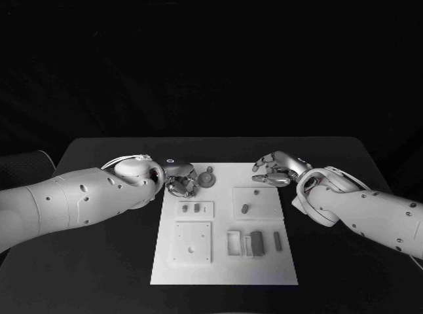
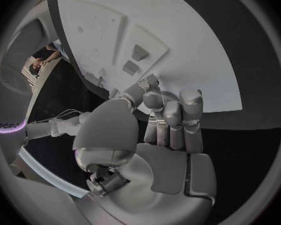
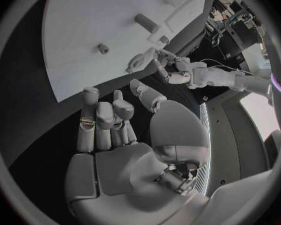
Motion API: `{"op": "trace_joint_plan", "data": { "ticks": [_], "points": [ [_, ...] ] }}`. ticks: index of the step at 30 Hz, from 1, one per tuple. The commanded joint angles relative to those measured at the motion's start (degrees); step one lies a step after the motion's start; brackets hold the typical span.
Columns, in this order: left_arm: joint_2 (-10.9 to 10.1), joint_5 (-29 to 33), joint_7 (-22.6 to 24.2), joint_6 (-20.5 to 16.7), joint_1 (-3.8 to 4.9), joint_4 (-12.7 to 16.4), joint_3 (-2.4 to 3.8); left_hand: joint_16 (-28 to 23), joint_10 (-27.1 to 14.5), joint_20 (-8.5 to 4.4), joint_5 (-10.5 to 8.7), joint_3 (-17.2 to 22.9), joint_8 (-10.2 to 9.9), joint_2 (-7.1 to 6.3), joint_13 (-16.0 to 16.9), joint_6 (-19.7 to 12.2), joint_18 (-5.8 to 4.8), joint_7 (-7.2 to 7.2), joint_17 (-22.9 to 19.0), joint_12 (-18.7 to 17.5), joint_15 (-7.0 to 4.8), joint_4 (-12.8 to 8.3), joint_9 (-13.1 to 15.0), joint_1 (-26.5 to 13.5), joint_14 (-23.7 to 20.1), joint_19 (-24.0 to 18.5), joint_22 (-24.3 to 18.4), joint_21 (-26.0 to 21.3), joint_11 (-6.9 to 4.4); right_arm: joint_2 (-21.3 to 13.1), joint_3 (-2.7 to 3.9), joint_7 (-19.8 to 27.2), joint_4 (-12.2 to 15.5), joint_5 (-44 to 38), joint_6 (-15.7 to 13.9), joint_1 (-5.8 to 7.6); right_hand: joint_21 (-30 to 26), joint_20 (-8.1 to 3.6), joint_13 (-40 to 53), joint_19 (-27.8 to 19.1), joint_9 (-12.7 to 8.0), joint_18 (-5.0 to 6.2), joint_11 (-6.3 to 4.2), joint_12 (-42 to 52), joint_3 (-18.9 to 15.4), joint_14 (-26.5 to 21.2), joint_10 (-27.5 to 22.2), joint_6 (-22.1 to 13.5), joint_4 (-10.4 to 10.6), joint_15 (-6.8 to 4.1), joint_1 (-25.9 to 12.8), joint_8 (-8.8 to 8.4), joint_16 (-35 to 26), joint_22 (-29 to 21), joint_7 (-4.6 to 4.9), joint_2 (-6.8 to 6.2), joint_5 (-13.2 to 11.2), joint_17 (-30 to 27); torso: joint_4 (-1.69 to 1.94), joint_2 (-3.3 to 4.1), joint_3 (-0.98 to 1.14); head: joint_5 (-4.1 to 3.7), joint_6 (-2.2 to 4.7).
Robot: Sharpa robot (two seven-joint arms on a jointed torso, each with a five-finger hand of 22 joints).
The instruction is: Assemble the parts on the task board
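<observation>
The white task board (image 1: 221,265) lies in the middle of the black table. At the board's far left corner my left hand (image 1: 181,183) pinches a round grey part (image 1: 207,177) just above the board; the right wrist view shows the same round part (image 3: 137,63) at that hand's fingertips. In the left wrist view the left hand (image 2: 168,117) has its fingers curled in over the board (image 2: 197,50). My right hand (image 1: 275,169) hovers over the board's far right corner, fingers curled, holding nothing. A short peg (image 1: 245,209) and a small piece (image 1: 256,192) sit in the right raised square.
Two small pieces (image 1: 191,209) sit on a raised block at the board's left. A square plate (image 1: 192,242) is nearer me. Dark bars (image 1: 257,242) stand by a white frame (image 1: 234,242) at the near right. Bare black table (image 1: 98,268) surrounds the board.
</observation>
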Motion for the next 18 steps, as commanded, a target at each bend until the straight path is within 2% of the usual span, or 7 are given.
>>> {"op": "trace_joint_plan", "data": {
  "ticks": [1, 18],
  "points": [
    [0.0, -0.2, 0.0, 1.0, 0.06, 0.0, 0.01, 0.2, 0.3, 0.09, -0.31, 0.1, 0.3, 0.36, -0.1, 3.1, 5.8, 2.64, -0.1, 0.2, -0.1, 0.2, 0.1, -0.1, 0.3, 0.4, 0.8, 0.2, -0.05, 0.0, 0.03, 0.2, 0.0, -0.2, 0.6, -0.01, -0.2, -0.5, 0.1, 0.0, 0.1, 0.72, 0.25, 0.0, -0.1, 0.5, 0.0, 0.0, 0.2, 0.07, -0.3, -0.28, -0.3, 1.0, 0.41, -0.1, 0.1, 0.0, 0.0, 0.0, 0.0, -0.02, -0.01],
    [0.4, -0.2, 0.0, 0.9, 0.05, -0.4, 0.0, 0.2, 0.3, 0.09, -0.32, 0.1, 0.3, 0.3, -0.1, 3.0, 5.77, 2.65, -0.1, 0.2, -0.11, 0.2, 0.1, -0.1, 0.3, 0.4, 0.8, 0.2, -0.05, 0.1, 0.03, 0.2, 0.0, -0.2, 0.6, -0.01, -0.2, -0.5, 0.1, 0.0, 0.1, 0.73, 0.25, 0.0, -0.1, 0.5, 0.0, 0.0, 0.3, 0.07, -0.3, -0.29, -0.3, 1.0, 0.41, -0.09, 0.1, 0.0, -0.05, 0.01, 0.05, 0.01, -0.01]
  ]
}}
